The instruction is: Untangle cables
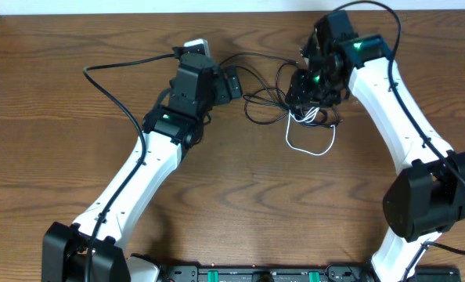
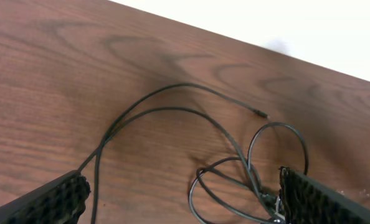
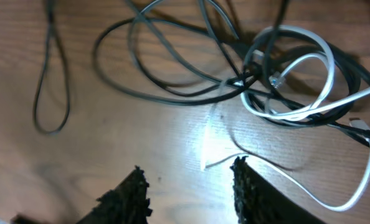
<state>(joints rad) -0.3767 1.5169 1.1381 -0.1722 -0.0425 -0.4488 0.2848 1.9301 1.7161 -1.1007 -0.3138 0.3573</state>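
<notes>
**Both fingers open over the cables**

Your left fingers (image 1: 232,84) stand wide apart and hold nothing. In the left wrist view the black cables (image 2: 166,109) loop across the desk (image 1: 240,211) between them. Your right fingers (image 1: 311,100) are parted partway, well above the desk, with nothing clamped between them. The white cable (image 3: 325,53) coils through the black ones just beyond their tips. One loose strand of it lies on the desk between the two tips.
</notes>
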